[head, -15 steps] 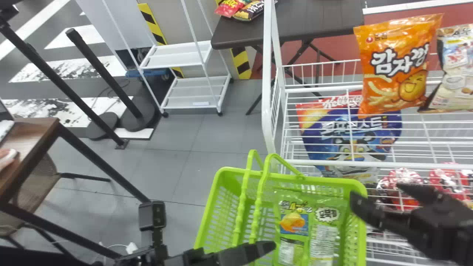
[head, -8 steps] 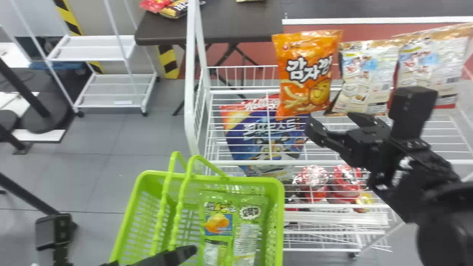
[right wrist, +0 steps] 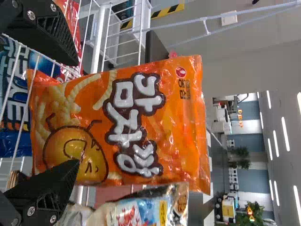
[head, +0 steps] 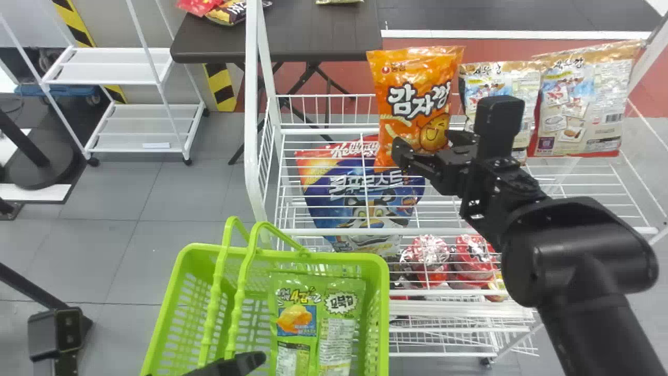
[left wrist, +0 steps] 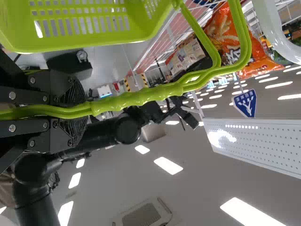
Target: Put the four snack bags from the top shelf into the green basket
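Left wrist view shows end effector (head: 242, 364) gripping handles (left wrist: 141, 96).

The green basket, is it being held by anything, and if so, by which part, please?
Yes, the left end effector holds the green basket by its two handles, side by side.

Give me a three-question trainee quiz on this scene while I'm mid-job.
1. Fill in: the left gripper holds the green basket by its ____.
2. Multiple choice: where is the orange bag? A) In the basket. B) At the top shelf. C) On the floor.
3. True or false: the right gripper has its fingers apart.

Key: 1. handles; 2. B; 3. true.
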Robot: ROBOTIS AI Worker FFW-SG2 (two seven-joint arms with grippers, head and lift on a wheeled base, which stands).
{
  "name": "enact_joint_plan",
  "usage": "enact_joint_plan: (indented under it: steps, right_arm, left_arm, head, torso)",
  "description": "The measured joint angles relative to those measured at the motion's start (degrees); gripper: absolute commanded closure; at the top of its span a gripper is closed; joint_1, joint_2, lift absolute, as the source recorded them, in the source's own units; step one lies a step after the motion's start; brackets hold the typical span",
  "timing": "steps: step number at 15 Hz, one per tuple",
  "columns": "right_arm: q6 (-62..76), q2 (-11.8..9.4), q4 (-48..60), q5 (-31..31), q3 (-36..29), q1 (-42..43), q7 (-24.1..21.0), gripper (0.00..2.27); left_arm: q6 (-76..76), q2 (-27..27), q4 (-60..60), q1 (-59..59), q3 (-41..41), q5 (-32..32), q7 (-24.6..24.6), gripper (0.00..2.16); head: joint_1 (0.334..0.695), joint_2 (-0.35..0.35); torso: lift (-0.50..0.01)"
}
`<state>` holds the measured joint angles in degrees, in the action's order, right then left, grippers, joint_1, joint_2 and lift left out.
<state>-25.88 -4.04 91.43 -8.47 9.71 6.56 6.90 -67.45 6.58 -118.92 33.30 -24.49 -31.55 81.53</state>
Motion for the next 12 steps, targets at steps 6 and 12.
enact_joint_plan:
  steps: [6,12]
  right_arm:
    - [5.44,1.26,-9.91,3.24,4.29,6.01,-3.85,1.10]
    - [4.45,1.67,-11.22,4.11,4.36,6.71,-3.76,2.25]
  left_arm:
    - [0.17,-0.08,0.07,0.34,-0.18,0.00,0.32,2.15]
    - [0.17,-0.04,0.12,0.63,-0.48,-0.07,0.64,2.15]
  head:
    - [0.695,0.082]
    - [0.695,0.087]
  torso:
    - [-0.001]
    - [-0.001]
